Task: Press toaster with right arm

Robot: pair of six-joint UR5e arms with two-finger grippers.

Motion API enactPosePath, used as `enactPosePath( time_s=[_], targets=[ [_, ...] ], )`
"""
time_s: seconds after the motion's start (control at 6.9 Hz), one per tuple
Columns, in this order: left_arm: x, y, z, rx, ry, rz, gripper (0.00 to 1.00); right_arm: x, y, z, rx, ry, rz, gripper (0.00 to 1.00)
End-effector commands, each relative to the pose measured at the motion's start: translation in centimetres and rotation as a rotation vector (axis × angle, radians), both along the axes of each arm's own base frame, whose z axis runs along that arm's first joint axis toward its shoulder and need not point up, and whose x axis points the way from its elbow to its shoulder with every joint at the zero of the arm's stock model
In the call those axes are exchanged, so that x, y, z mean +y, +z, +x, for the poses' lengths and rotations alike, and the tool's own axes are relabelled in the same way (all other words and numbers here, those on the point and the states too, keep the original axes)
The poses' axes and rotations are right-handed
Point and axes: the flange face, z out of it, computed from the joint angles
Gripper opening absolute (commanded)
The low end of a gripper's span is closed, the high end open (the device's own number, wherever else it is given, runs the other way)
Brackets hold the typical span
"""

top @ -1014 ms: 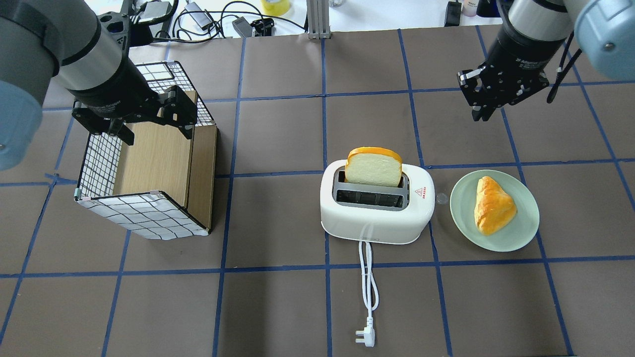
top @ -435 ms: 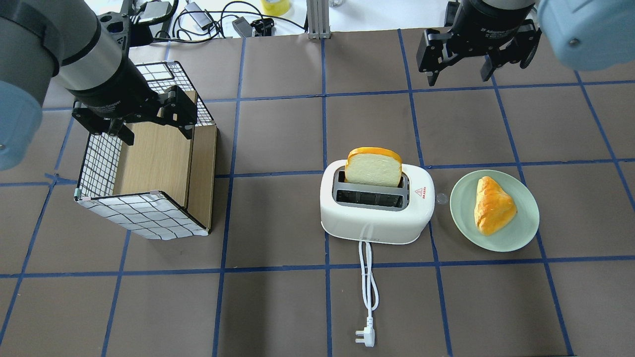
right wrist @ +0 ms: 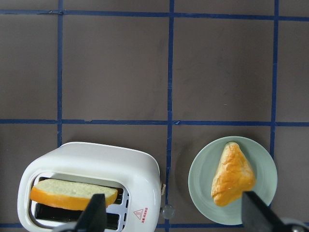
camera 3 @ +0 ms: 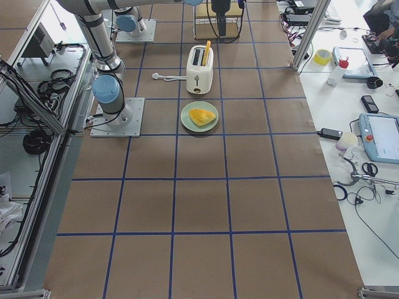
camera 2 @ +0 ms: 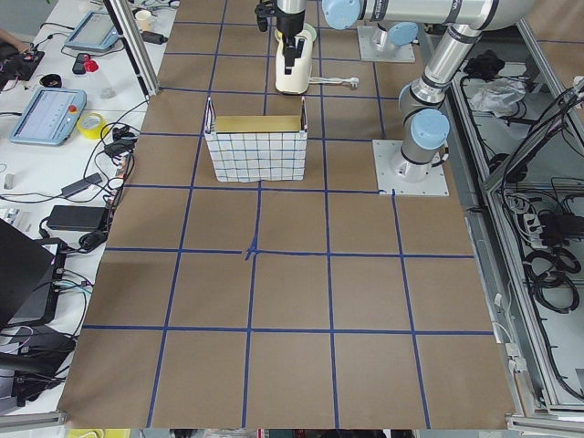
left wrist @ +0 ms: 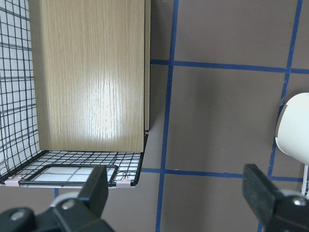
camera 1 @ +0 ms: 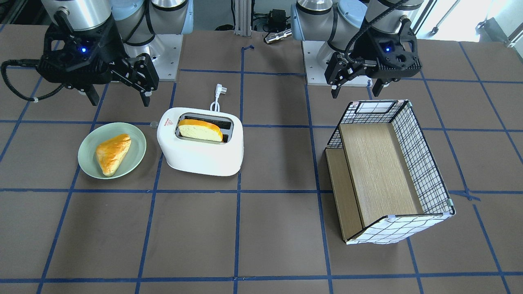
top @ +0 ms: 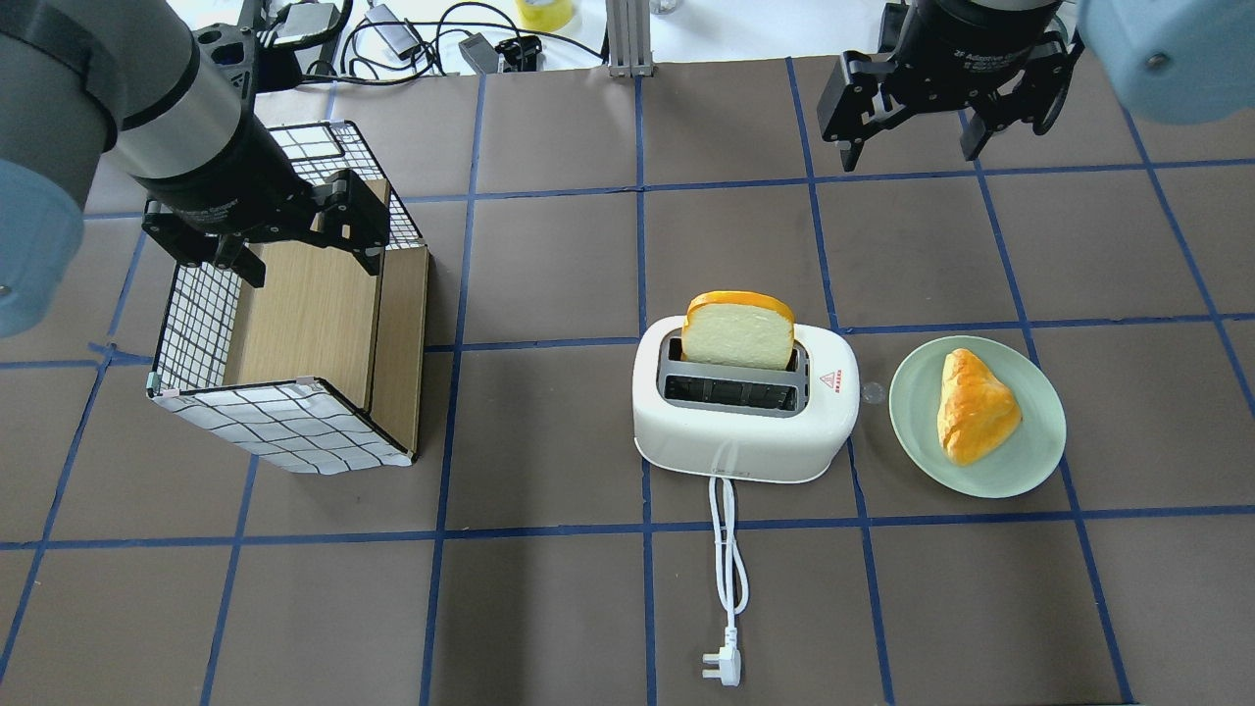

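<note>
The white toaster [top: 745, 431] stands mid-table with a bread slice [top: 737, 328] upright in its far slot. Its red triangle sticker and small grey lever [top: 872, 393] are at its right end. It also shows in the front view [camera 1: 200, 157] and the right wrist view [right wrist: 96, 159]. My right gripper [top: 912, 152] is open and empty, high above the table beyond the toaster's right end, apart from it; it also shows in the front view [camera 1: 118, 98]. My left gripper [top: 312, 265] is open and empty over the checked box [top: 294, 422].
A green plate [top: 1039, 451] with a pastry [top: 971, 407] lies right of the toaster, close to the lever. The toaster's white cord and plug [top: 723, 667] trail toward the robot. The checked box with wooden shelves lies on its side at the left.
My right gripper has moved up and a little to the left, and has turned so its fingers stand side by side. The left arm, toaster and plate have not moved.
</note>
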Motion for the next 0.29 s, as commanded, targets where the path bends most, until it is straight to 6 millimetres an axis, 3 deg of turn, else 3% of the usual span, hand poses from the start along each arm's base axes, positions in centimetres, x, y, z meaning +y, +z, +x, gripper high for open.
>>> enactPosePath(
  time_s=[0.0,0.14],
  targets=[
    [-0.01,0.07,0.00,0.000,0.000,-0.001,1.00,0.01,-0.14,-0.04,-0.004,0.002,0.015,1.00],
    [0.00,0.00,0.00,0.000,0.000,0.000,1.00,0.04,-0.17,-0.11,0.004,0.000,0.017,1.00]
  ],
)
